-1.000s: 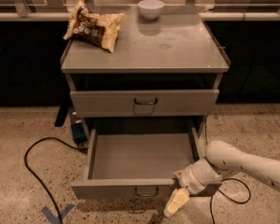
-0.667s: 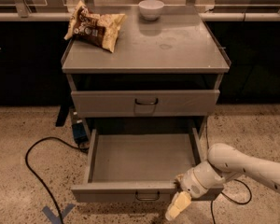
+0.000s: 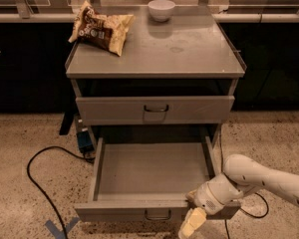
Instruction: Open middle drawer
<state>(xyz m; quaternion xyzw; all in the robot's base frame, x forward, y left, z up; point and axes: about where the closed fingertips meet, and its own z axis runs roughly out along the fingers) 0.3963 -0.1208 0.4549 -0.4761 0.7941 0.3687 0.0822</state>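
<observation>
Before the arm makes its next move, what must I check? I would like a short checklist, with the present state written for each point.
1. Middle drawer pulled out: ok, its bare floor shows.
2. Top drawer shut: ok.
3. Gripper off the handle: ok, it sits low at the middle drawer's front, right of the handle.
4. Gripper free of that front: cannot tell.
5. Floor cable away from the arm: ok, it lies on the other side of the cabinet.
</observation>
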